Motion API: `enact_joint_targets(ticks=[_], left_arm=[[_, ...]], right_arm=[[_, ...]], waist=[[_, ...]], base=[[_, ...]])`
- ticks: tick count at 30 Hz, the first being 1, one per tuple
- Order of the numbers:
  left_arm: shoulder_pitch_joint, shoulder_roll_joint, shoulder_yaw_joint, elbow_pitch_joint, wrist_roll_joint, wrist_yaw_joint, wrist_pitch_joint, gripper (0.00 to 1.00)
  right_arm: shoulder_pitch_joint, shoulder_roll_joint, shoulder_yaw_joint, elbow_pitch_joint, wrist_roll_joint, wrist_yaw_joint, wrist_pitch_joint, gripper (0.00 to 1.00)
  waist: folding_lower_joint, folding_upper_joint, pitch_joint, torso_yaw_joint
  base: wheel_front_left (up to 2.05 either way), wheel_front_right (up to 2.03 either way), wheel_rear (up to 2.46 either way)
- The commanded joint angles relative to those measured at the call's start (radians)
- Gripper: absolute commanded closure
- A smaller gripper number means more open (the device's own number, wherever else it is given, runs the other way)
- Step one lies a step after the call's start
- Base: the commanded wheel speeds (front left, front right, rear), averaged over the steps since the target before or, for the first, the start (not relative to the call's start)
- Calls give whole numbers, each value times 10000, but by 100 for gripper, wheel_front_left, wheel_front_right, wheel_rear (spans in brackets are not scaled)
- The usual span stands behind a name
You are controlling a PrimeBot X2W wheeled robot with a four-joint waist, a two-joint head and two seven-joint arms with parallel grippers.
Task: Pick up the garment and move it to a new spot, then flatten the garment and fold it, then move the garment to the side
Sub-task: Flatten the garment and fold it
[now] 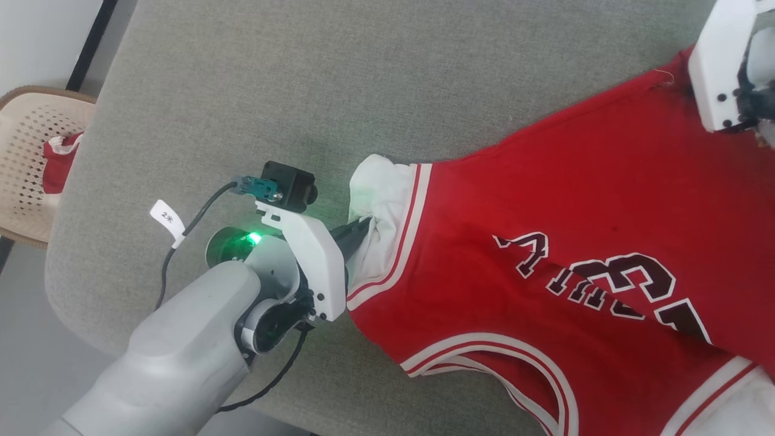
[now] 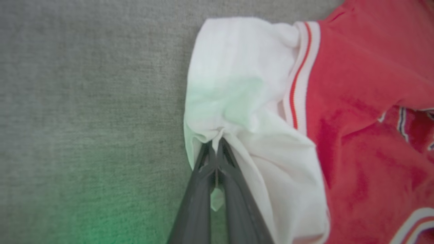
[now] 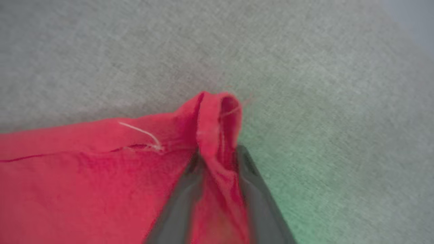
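garment: red jersey, white sleeves, striped trim, lying chest-up on the grey fabric surface, across the right half of the head view, its "23" facing up. left gripper: fingers pressed together, pinching a bunched fold at the edge of the white sleeve. right gripper: fingers closing around a raised fold of red cloth at the garment's far corner, a loose pale thread beside it. beige perforated seat: off the surface's left edge, holding a red-and-white cloth.
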Motion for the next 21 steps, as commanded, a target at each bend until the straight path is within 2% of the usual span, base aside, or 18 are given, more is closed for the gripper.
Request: enact_joint_targets(ticks=[1, 8, 13, 21], left_arm=[[201, 326, -86, 650, 88, 220, 131, 100], [-218, 652, 123, 753, 113, 185, 237, 100], [-1074, 1234, 385, 357, 205, 183, 572, 100], [-2723, 2518, 744, -143, 506, 347, 1760, 100]], right_arm=[[1001, -164, 340, 590, 68, 4, 229, 100], [324, -352, 746, 311, 747, -7, -712, 100], [-31, -274, 990, -206, 1325, -1, -1422, 100], [-251, -645, 1505, -1078, 1853, 1, -2289, 100]], waist=[[0, -1, -31, -44], [0, -1, -492, -564], [0, -1, -1108, -1174], [0, -1, -2290, -2144]], base=[[0, 0, 0], [0, 0, 0], [0, 0, 0], [0, 0, 0]])
